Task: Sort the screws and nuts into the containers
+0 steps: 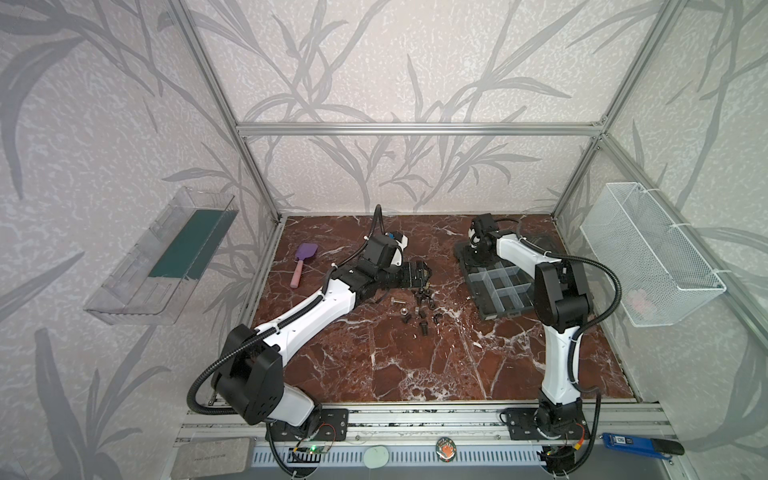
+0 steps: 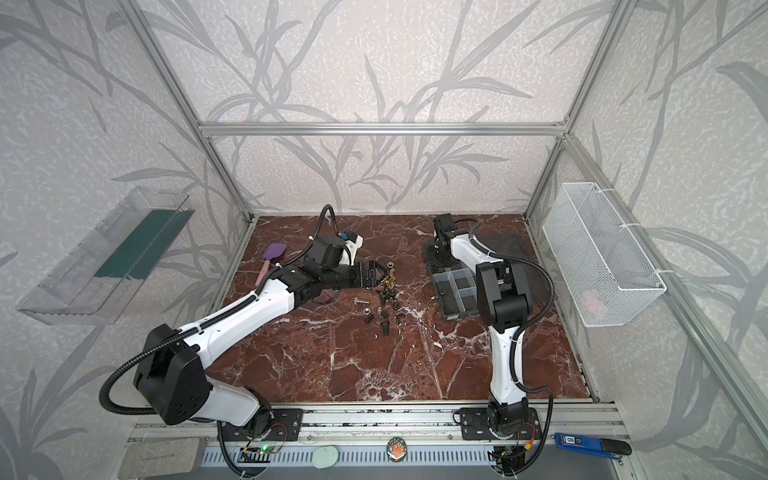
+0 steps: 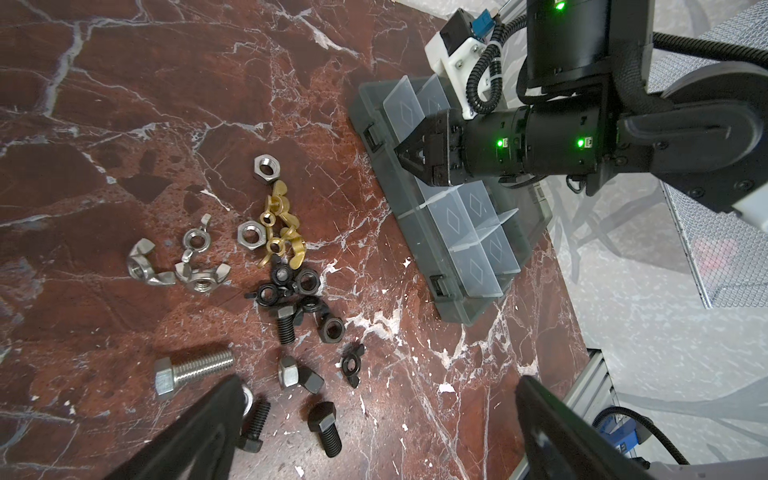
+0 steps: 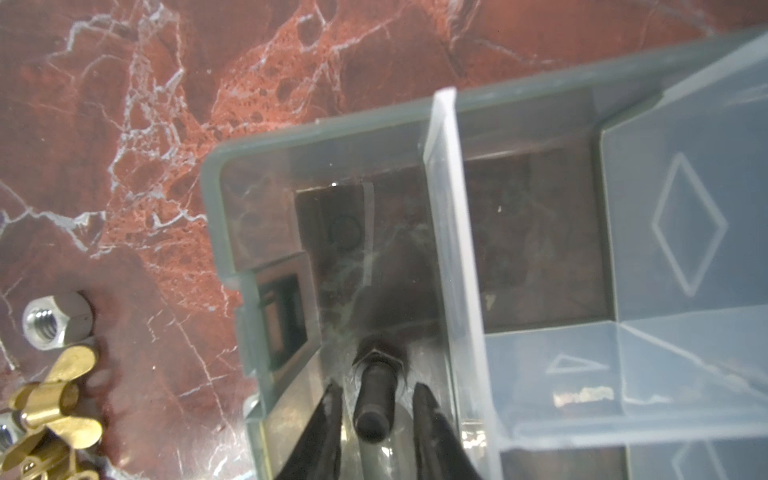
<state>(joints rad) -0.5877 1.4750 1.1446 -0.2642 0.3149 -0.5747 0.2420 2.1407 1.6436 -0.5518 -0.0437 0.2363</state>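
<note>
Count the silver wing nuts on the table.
3 silver wing nuts beside the pile: one upright nearest a silver hex nut, one next to that, one outermost. A silvery ring half hidden behind one of the left fingers can't be identified.

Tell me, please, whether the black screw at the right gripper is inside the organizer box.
Inside: the right wrist view shows the black screw in a corner of the organizer box, the right gripper open around it.

Table (image 1: 415,365) front bare, screws (image 1: 424,328) & nuts (image 1: 402,309) clustered ctr, compartment walls (image 4: 453,249) tight round right gripper (image 4: 376,388)
</note>
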